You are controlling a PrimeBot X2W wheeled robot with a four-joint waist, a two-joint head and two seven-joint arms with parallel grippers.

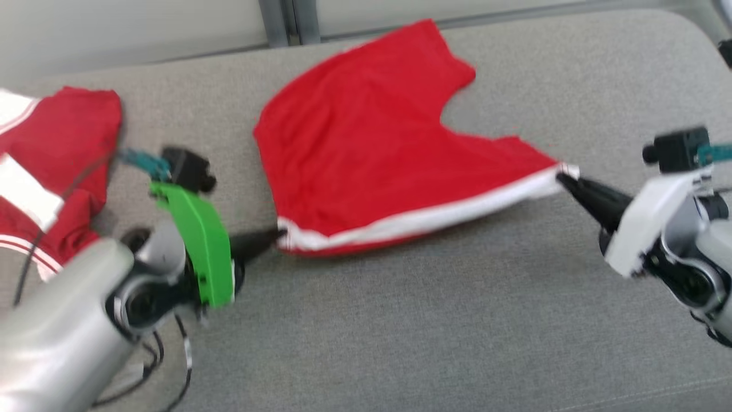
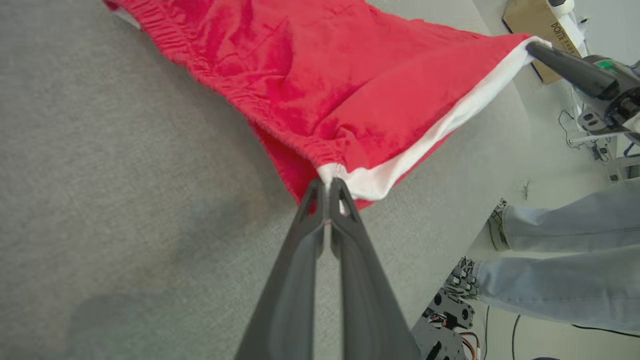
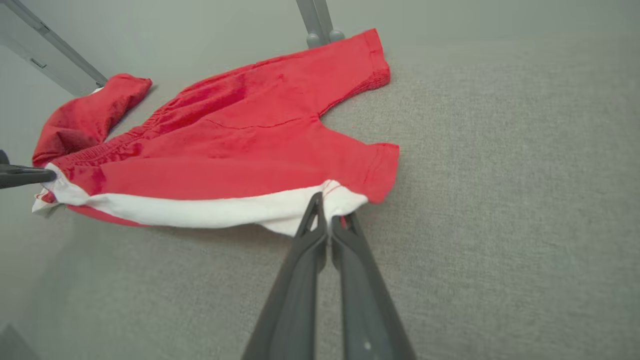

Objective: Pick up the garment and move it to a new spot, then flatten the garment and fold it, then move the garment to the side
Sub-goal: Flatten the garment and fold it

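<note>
At the far left of the grey counter (image 1: 400, 320) lies a red jersey with white striped sleeves, bunched up and not held. Just beside it the left pincer (image 1: 277, 234) is clamped on one corner of the white hem (image 1: 423, 217) of the garment, a separate pair of red shorts (image 1: 366, 143), and the right pincer (image 1: 563, 178) is clamped on the opposite corner, with the hem stretched between them. The pull should probably be even, with both ends lowered together so the cloth lands flat and clear of the jersey.

My left gripper (image 1: 279, 234): two long dark tapered fingers | my right gripper (image 1: 563, 178): same | left wrist cover (image 1: 200, 252): bright green | right wrist cover (image 1: 646, 223): white | left forearm (image 1: 57, 337): silver-grey tube, loose black cables (image 1: 187, 355) | left wrist camera (image 1: 186, 167), right wrist camera (image 1: 677, 150): black blocks, teal leads
</note>
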